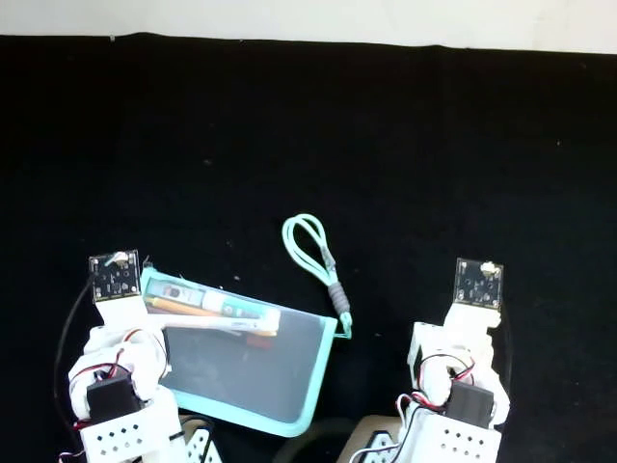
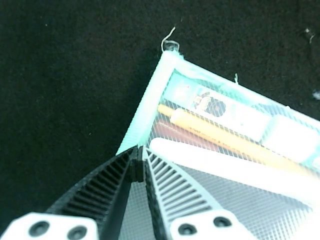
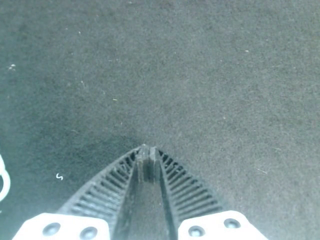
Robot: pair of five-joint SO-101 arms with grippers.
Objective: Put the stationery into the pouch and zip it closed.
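High view has the mint-green-edged pouch with a translucent mesh face (image 1: 251, 371) lying flat on the black cloth tabletop (image 1: 386, 145), close in front of the left arm and well apart from the right one. The stationery already lies inside it, along its far edge: a yellow pencil (image 2: 225, 137), a long white pen (image 2: 225, 167), a printed labelled stick (image 2: 215, 105) and a pale eraser-like block (image 2: 295, 140). A mint-green cord loop (image 1: 308, 251) with a grey wrapped section (image 1: 337, 294) trails from the pouch's corner nearest the right arm, probably tied to the zip slider; whether the zip is fully drawn I cannot tell. The left tool (image 2: 139, 152) has its jaws pressed together with nothing seen between them, its tips over the mesh just inside the pouch's bound side edge. The right tool (image 3: 146, 152) is likewise closed and empty, over bare cloth. I judge the pouch light, floppy and rather slick, so it would skate or buckle if tugged; the stiffer bound edge near a corner looks the surest place to pin it, and the grey wrapped section the firmest part of the limp cord to pull. Print shows on the labelled stick, but it cannot be made out.
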